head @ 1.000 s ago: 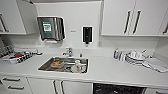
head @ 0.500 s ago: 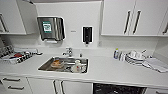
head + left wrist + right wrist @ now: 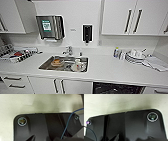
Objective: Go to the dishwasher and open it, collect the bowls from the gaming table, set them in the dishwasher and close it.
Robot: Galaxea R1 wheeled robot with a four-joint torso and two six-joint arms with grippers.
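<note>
Kitchenette counter ahead; dishwasher dark, lower right of frame. I square up first; pincer states: cannot tell.

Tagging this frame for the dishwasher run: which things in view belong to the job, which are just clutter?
Job: dishwasher, dark opening under the counter.

Lying about: sink with dishes, stacked plates, bottle, towel dispenser, soap dispenser, tray.
</note>
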